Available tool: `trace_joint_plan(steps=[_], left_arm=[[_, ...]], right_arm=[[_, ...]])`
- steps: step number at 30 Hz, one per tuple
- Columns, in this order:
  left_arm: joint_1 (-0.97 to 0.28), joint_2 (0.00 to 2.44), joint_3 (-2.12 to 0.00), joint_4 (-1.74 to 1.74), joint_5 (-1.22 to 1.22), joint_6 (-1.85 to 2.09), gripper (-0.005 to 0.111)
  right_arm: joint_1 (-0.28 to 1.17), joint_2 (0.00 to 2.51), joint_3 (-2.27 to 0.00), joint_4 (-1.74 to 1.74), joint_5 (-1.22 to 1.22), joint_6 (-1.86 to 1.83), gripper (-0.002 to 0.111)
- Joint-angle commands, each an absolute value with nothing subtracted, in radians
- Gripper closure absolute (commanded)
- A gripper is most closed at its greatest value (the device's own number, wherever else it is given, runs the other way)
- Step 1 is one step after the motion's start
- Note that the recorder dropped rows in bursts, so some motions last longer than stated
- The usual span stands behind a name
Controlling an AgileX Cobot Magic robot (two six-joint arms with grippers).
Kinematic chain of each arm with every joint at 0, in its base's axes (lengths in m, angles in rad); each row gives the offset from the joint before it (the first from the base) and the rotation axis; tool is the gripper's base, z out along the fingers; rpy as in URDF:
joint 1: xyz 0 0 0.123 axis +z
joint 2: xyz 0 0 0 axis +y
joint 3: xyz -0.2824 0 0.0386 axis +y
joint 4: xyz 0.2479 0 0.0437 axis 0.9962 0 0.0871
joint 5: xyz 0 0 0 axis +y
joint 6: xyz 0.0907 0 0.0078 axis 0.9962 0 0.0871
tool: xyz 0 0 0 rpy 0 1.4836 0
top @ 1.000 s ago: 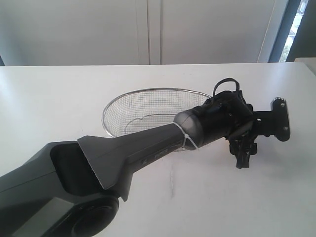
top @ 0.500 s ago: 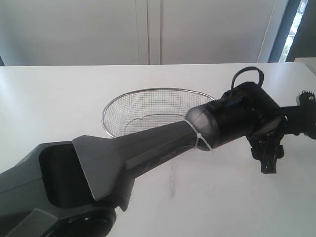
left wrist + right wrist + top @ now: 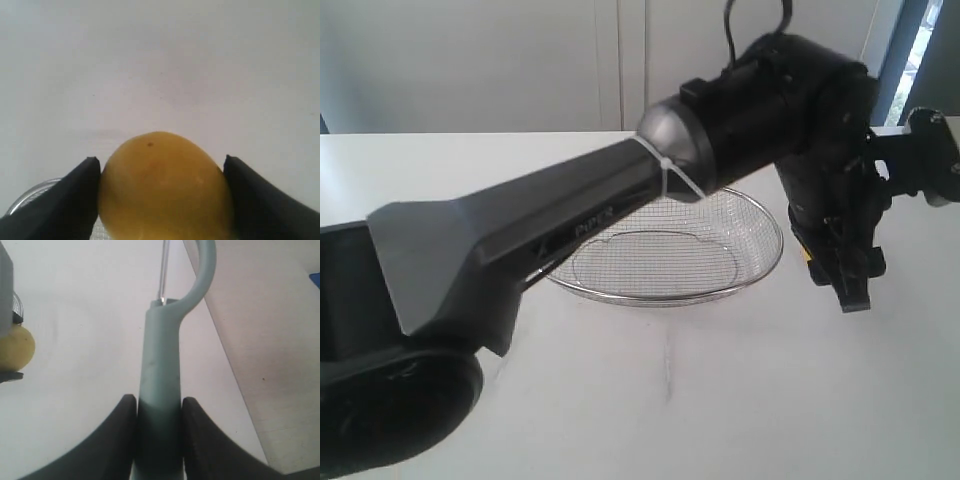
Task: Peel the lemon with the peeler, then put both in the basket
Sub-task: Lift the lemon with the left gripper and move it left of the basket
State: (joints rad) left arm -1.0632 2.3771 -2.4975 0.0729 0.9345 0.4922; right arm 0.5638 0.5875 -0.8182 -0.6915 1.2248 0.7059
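Gripping the small round bright yellow lemon (image 3: 165,195), the left claw (image 3: 160,160) has its two dark fingers (image 3: 75,200) pressed against opposite sides of the fruit, open only as wide as the fruit itself. In the exterior view that claw hangs off the end of the long grey left arm, pointing down above the white table (image 3: 720,400), just beside the 3 o'clock edge of the large shallow silver wire-mesh basket (image 3: 660,265), which holds nothing yet.

The right claw (image 3: 159,399) is closed snugly on the slim pale teal-green plastic peeler (image 3: 160,350), pinching the handle low down. The peeler's long axis runs straight out of the claw, with the curved head and thin metal blade at the far end.

What the coming move turns on is that the lemon sits off to one side of the blade, well apart from it, rather than ahead of it. In the exterior view the right claw is out of the frame, and the lemon-holding claw lies towards its 3 o'clock edge.

The skin that shows is smooth and unbroken, so peeling looks not yet begun. By my reading, the two arms must first close that sideways gap and bring the blade across the fruit.
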Motion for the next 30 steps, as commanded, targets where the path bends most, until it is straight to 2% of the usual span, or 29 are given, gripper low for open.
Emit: trace_joint_plan(steps=[1, 6, 10, 19, 25, 30], left_arm=[[-1.028, 2.304, -2.504, -0.029, 1.058, 0.57, 0.107], [-0.968, 2.244, -2.504, -0.207, 1.216, 0.679, 0.107], [-0.919, 2.198, -2.502, -0.35, 1.221, 0.735, 0.107], [-0.868, 2.074, -2.408, -0.365, 1.221, 0.735, 0.107], [-0.827, 1.948, -2.19, -0.378, 1.221, 0.789, 0.107], [-0.77, 1.788, -1.93, -0.411, 1.221, 0.838, 0.107]], right_arm=[[0.557, 0.581, -0.824, -0.714, 1.221, 0.712, 0.108], [0.557, 0.581, -0.824, -0.714, 1.221, 0.712, 0.108], [0.557, 0.581, -0.824, -0.714, 1.221, 0.712, 0.108], [0.557, 0.581, -0.824, -0.714, 1.221, 0.712, 0.108], [0.557, 0.581, -0.824, -0.703, 1.221, 0.722, 0.108], [0.557, 0.581, -0.824, -0.65, 1.195, 0.737, 0.108]])
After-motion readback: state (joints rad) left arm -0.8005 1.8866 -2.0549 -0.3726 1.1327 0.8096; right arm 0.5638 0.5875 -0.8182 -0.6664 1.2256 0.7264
